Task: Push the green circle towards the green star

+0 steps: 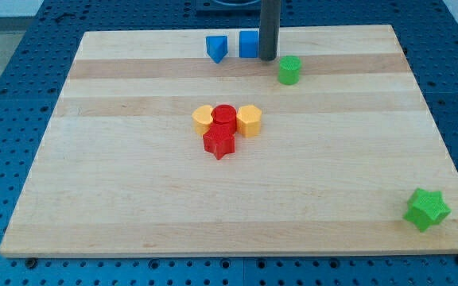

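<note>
My tip sits near the bench's top edge, just right of a blue cube and at about ten o'clock from the green circle, close beside it; I can't tell whether they touch. The tool is a bare rod (nothing on it to spread or pinch). The green star lies far off at five o'clock, by the bottom right corner. A blue wedge-like block stands left of the cube. Mid-bench, a red cylinder, red star and two yellow blocks huddle together.
</note>
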